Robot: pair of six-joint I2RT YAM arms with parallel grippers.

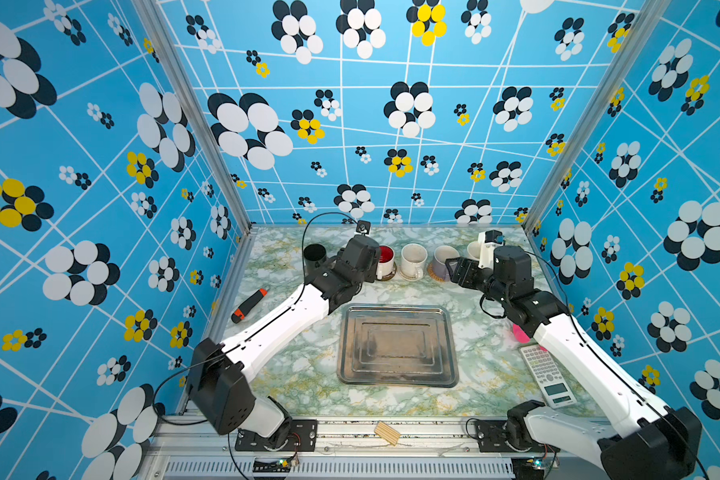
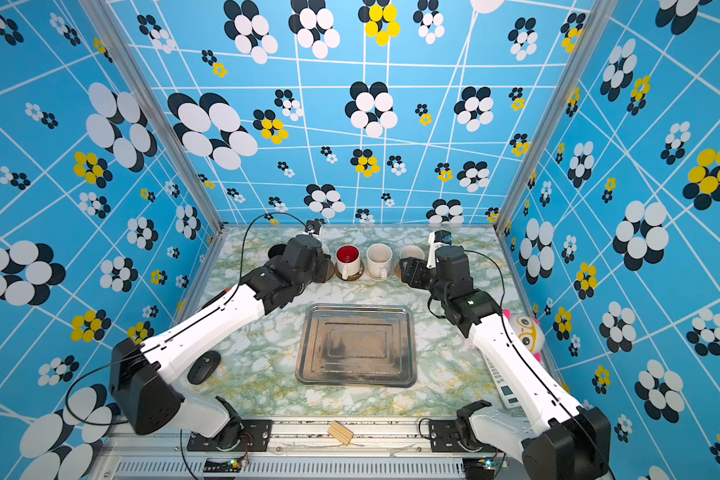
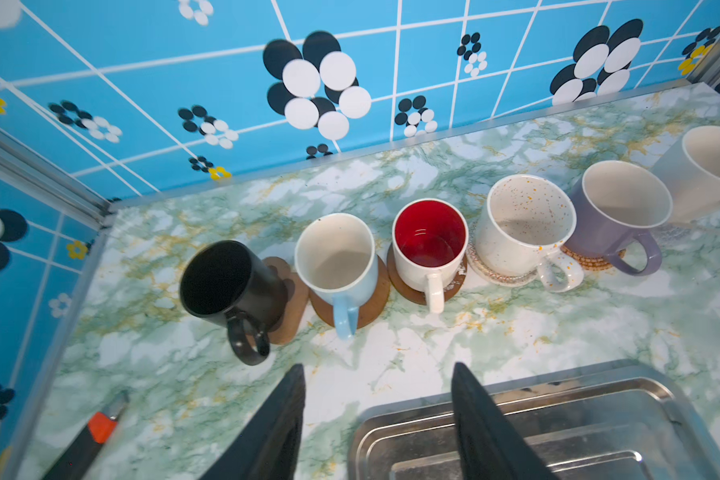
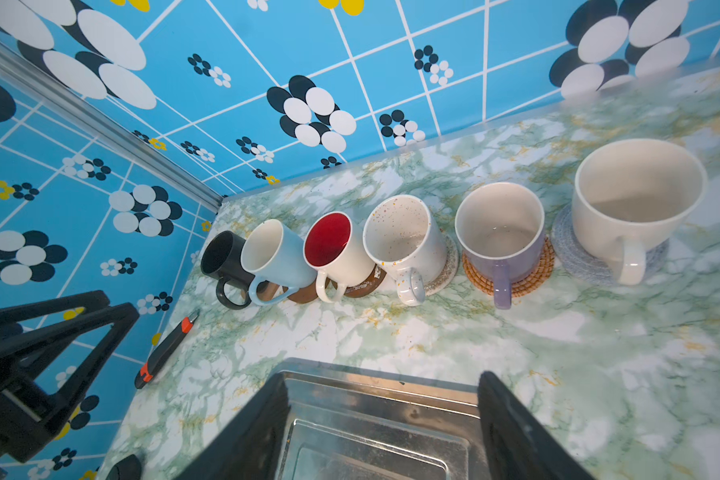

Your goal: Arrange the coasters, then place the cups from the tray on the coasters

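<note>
Six cups stand in a row along the back of the table, each on a coaster. The black cup [image 3: 229, 282] rests on the paw mat [image 3: 287, 320], and the light blue [image 3: 335, 257] and red-inside [image 3: 429, 241] cups sit on dark-brown discs [image 3: 375, 303]. The speckled cup [image 3: 524, 224] is on the lacy disc [image 3: 495, 274]. The lavender cup [image 3: 624, 212] tops the rattan disc [image 3: 587, 261], and the cream cup [image 4: 636, 199] the grey spiral [image 4: 574, 257]. The steel tray [image 1: 395, 345] lies empty mid-table. My left gripper [image 3: 378, 368] and right gripper [image 4: 383, 377] hover open and empty between tray and row.
A black-and-orange box cutter [image 1: 248, 306] lies at the left edge and a dark computer mouse [image 2: 203, 367] lies under the left arm. A calculator [image 1: 547, 374] and a white-and-pink toy [image 2: 524, 332] sit at the right. A small wooden piece [image 1: 387, 432] rests on the front rail.
</note>
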